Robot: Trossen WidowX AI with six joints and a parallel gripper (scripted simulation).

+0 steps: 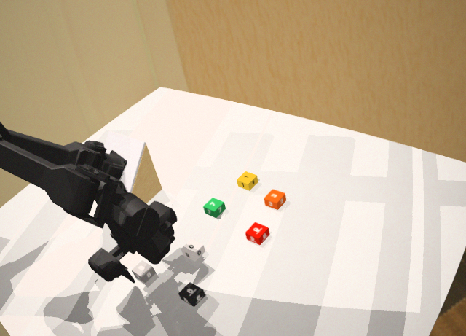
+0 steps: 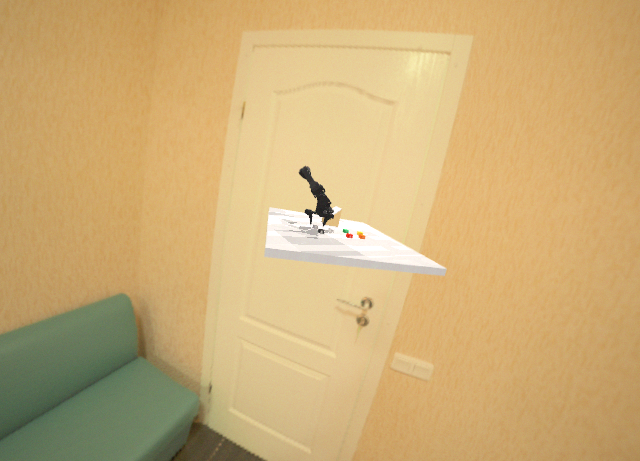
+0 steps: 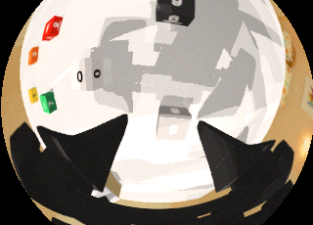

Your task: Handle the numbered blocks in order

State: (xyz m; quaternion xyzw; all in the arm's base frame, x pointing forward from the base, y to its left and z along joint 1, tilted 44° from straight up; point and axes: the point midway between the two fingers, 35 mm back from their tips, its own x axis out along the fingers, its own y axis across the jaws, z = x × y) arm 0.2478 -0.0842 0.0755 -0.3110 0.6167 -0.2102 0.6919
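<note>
My gripper (image 1: 144, 272) (image 2: 317, 225) (image 3: 163, 121) is open and empty, pointing down, with its fingertips to either side of the grey block (image 1: 143, 271) (image 3: 174, 119) and apparently above it. The grey block's digit is blurred, perhaps 8. The white block (image 1: 191, 251) (image 3: 91, 74) shows 0. The black block (image 1: 191, 294) (image 2: 321, 231) (image 3: 175, 8) and the red block (image 1: 257, 233) (image 2: 349, 235) (image 3: 52, 28) each show an underlined 6 or 9. The yellow block (image 1: 247, 181) (image 3: 33, 95) shows 1, the orange block (image 1: 274, 199) (image 3: 33, 56) 3, the green block (image 1: 214, 207) (image 3: 48, 103) 7.
A white panel with a wood-coloured side (image 1: 145, 172) (image 2: 334, 217) stands behind the gripper on the white table (image 1: 293, 280) (image 2: 356, 260). The white block lies close beside the gripper, and the arm's shadow falls across the grey, white and black blocks.
</note>
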